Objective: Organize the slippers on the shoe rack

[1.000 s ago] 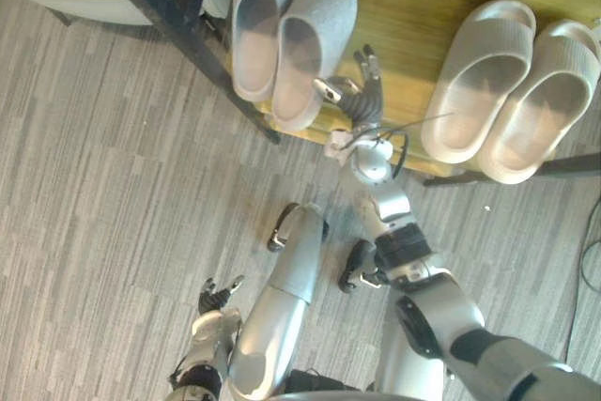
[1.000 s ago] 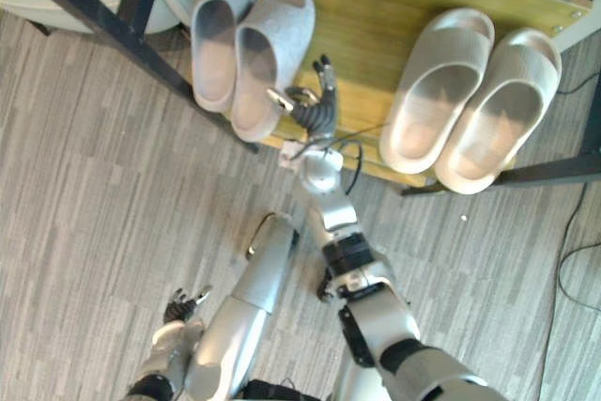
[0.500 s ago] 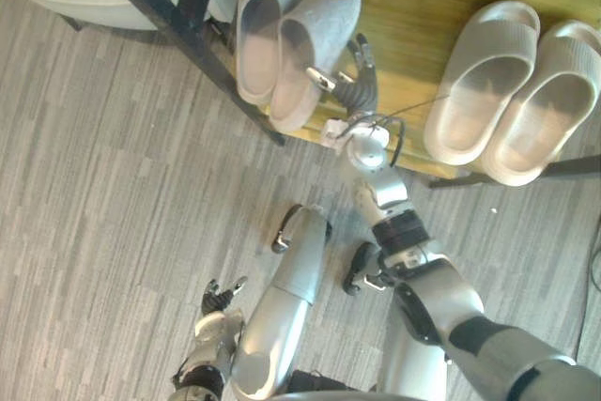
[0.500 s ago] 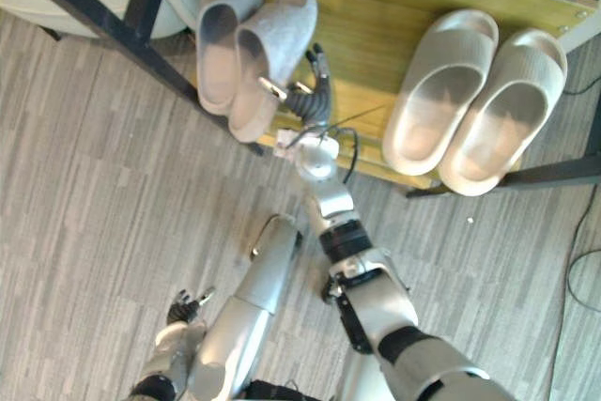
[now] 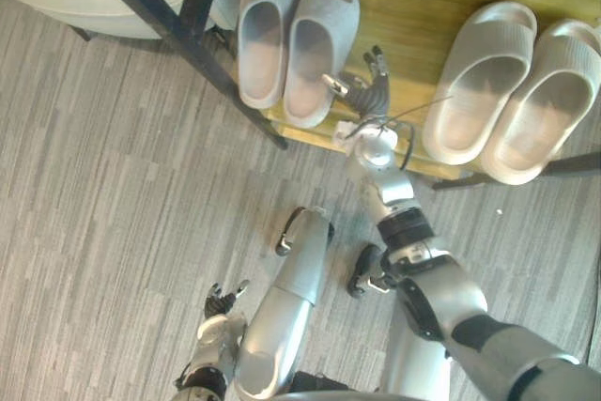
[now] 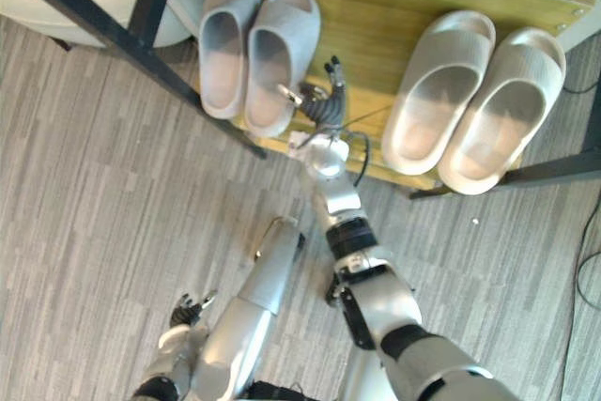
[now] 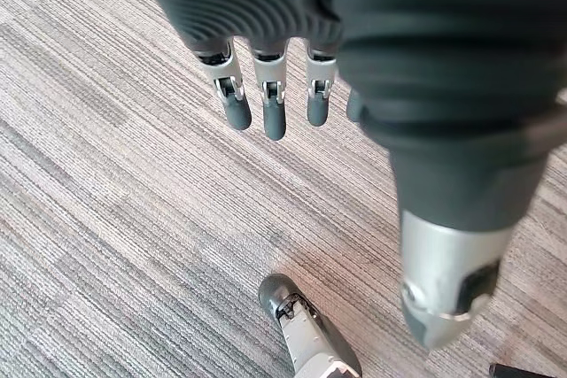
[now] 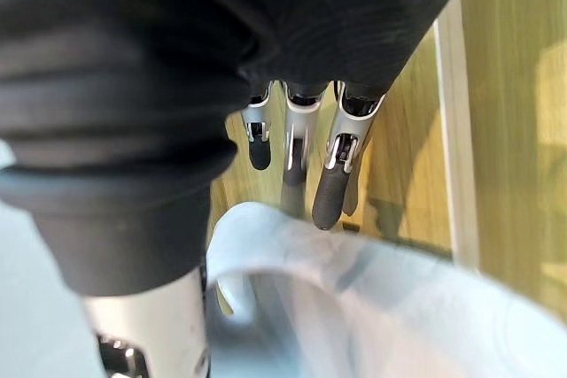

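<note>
Grey striped carpet floor runs under a wooden shoe rack along the frame's top.

Eye views: the grey slippers sit side by side at the left end of the rack, and the beige slippers at upper right. The right hand rests just beside the grey pair, spread wide, holding nothing. The left hand hangs at lower left.

Left wrist view: relaxed fingers hang above the carpet, empty.

Right wrist view: straight fingers lie over the rack, with a grey slipper's rim close by.

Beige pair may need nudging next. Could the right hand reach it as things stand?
Probably yes: the right hand is open beside the grey slippers, with only bare shelf between it and the beige pair.
</note>
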